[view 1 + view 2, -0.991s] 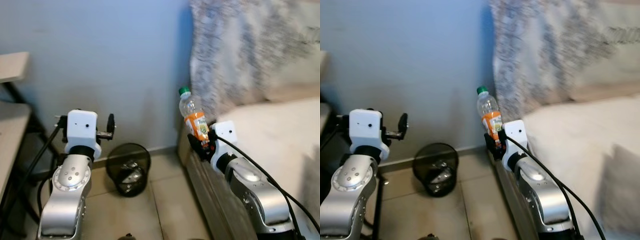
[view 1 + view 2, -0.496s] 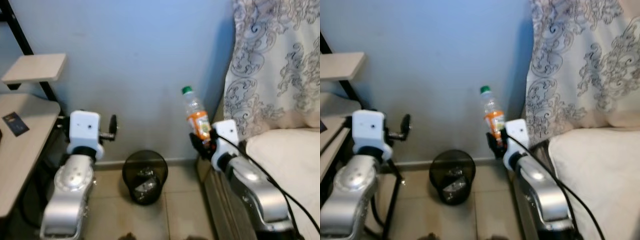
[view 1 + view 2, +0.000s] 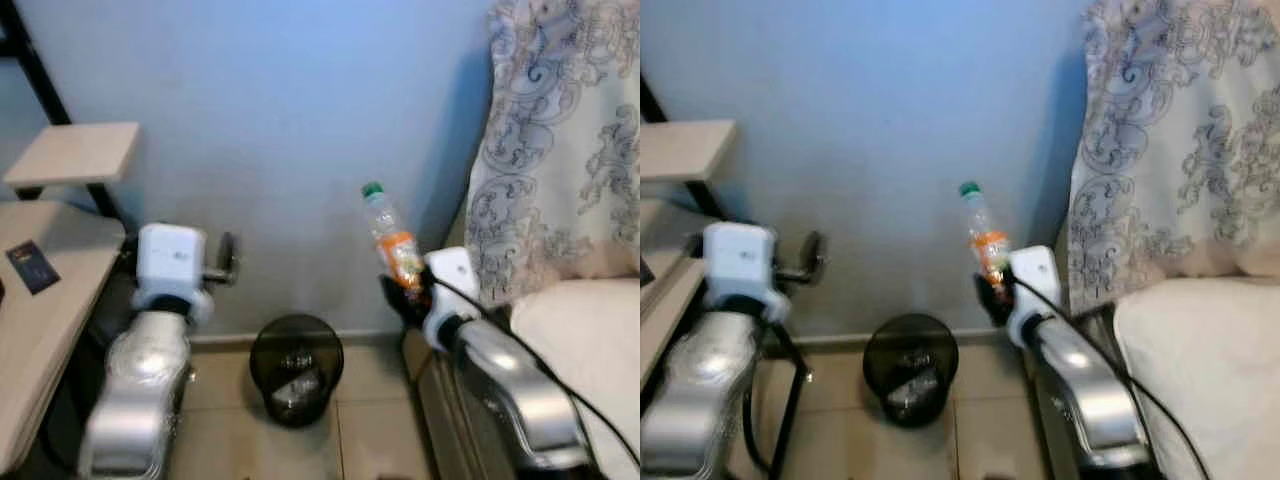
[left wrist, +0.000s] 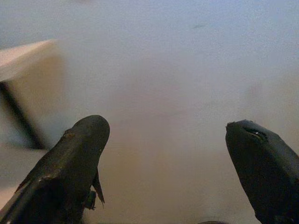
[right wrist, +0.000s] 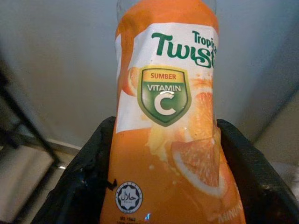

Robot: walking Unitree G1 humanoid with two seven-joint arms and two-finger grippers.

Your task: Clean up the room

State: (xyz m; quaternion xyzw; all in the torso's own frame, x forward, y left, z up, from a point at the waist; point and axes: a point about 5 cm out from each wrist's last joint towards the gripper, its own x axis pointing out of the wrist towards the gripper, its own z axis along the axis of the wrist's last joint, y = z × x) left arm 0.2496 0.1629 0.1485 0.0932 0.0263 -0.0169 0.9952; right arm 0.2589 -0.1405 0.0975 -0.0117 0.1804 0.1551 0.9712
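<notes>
Right end effector clamps the lower part of a juice bottle, held up in the air, tilted slightly, green cap on top, in front of the blue wall. Right wrist view gives what the head views can't: the orange label reads "Twist" and "Vitamin C", with a black finger pressed against each side of the bottle. Left end effector is raised at about the same height on the robot's left, fingers spread wide, nothing between them; the left wrist view has just the two black fingers against the plain wall and a bit of a pale shelf. Head views show a black mesh waste bin on the tiled floor against the wall, between the two arms, lower than the bottle and off to its left, with some rubbish inside, contents unclear. On the left a light wooden desk with a small dark card on it, a small shelf on a black frame above. On the right a patterned curtain and a pale bed; the right arm runs along the bed's edge. Head views are slightly blurred.
</notes>
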